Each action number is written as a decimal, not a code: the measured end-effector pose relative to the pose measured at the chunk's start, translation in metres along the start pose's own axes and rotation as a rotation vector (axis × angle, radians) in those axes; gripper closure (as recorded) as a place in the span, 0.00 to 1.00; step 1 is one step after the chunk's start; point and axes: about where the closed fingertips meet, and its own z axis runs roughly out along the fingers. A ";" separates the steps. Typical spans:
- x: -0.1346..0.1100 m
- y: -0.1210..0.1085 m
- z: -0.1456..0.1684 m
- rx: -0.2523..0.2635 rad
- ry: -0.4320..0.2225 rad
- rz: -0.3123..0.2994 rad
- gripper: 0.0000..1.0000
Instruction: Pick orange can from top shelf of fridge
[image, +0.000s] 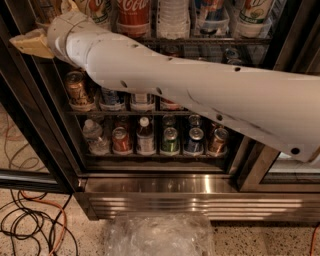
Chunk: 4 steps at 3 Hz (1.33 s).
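Note:
My white arm (200, 95) crosses the view from the lower right to the upper left. My gripper (39, 25) is at the upper left, in front of the fridge's black left door frame (30, 115), level with the top shelf's silver front rail (210, 41). One tan finger (30, 44) points left. The rack holds a Coca-Cola bottle (133, 15) and other bottles in clear bins. An orange can shows at that rack's left end, behind the gripper; the arm hides part of it. A duller gold-brown can (76, 87) stands on the rack below, under the gripper.
The lower racks hold cans and small bottles, among them a red can (120, 140), a green can (170, 141) and a copper can (218, 141). The stainless steel base (165, 192) runs below. Crumpled clear plastic (160, 235) and cables (30, 225) lie on the floor.

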 end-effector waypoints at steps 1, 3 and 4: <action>0.000 0.000 0.000 0.000 0.000 0.000 0.11; -0.002 -0.001 0.014 -0.015 -0.008 -0.020 0.06; -0.002 -0.012 0.025 -0.015 -0.012 -0.064 0.07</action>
